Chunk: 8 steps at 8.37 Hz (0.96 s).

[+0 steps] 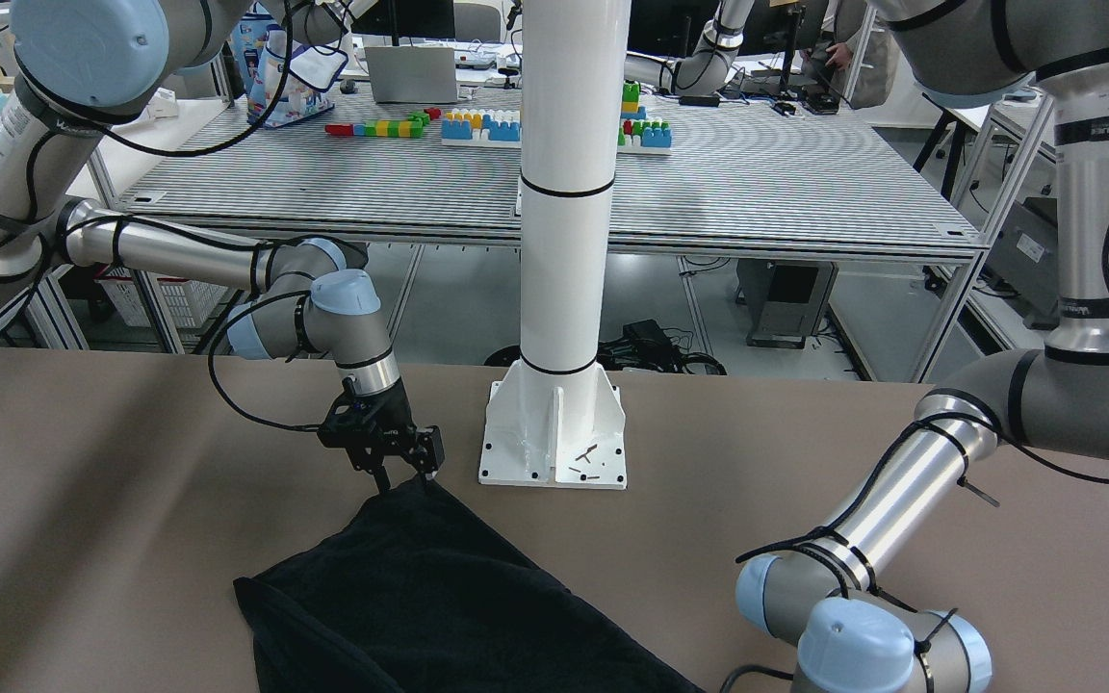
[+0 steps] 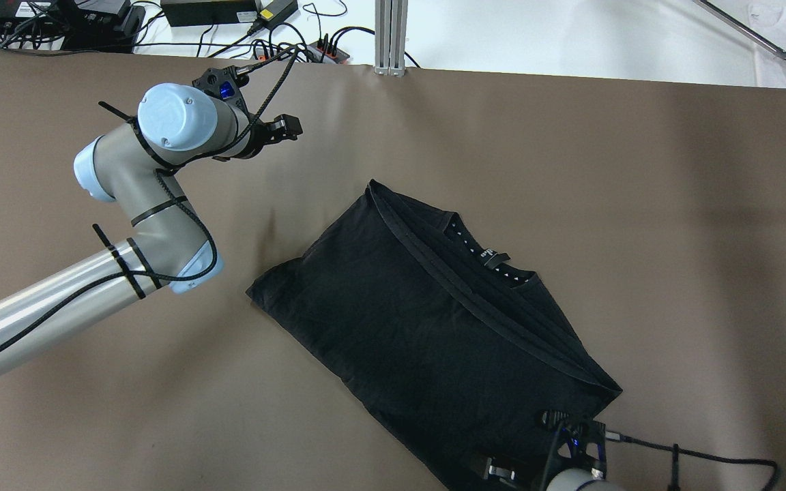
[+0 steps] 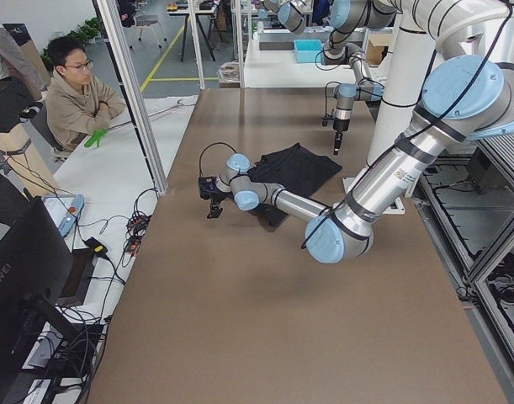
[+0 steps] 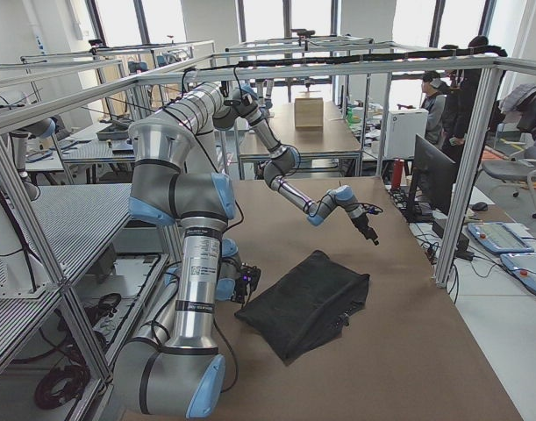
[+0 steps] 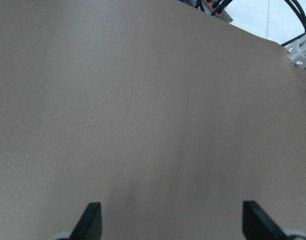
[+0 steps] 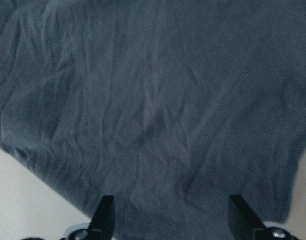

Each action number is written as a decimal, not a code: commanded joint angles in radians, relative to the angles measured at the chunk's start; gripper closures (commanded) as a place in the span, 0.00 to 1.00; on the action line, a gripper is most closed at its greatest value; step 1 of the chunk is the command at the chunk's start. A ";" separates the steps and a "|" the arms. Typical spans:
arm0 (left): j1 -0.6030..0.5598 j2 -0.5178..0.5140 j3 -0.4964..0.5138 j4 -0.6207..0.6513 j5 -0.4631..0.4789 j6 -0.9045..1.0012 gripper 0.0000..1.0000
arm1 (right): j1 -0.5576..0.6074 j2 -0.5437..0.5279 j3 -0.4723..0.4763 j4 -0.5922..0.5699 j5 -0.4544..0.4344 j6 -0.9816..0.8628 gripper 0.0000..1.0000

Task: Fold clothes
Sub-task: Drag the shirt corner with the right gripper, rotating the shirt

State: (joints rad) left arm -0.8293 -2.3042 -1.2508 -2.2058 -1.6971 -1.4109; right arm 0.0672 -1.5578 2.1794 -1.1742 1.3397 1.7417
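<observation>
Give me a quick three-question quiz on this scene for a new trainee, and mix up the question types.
1. True or false: the left gripper is over bare table, clear of the black garment.
2. Multiple choice: the right gripper is A) shut on the garment, B) open at the garment's corner, C) out of every view.
3. Short answer: which gripper is nearer the garment?

Key: 1 true; 2 B; 3 the right one.

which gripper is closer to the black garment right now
Right. The right gripper is at a corner of the black garment, jaws open over the fabric. The left gripper hangs open over bare table, well apart from it.
</observation>
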 commanded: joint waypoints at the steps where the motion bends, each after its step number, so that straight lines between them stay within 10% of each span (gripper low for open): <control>1: 0.089 0.203 -0.334 0.119 0.004 -0.026 0.01 | 0.179 0.198 -0.205 0.010 -0.039 -0.178 0.05; 5: 0.241 0.376 -0.431 0.025 0.020 -0.135 0.01 | 0.339 0.287 -0.300 0.008 -0.022 -0.266 0.05; 8: 0.285 0.373 -0.335 -0.097 0.054 -0.180 0.23 | 0.399 0.301 -0.326 0.010 0.050 -0.266 0.05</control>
State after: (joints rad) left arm -0.5699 -1.9234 -1.6282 -2.2627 -1.6578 -1.5717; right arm 0.4351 -1.2651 1.8746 -1.1657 1.3523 1.4774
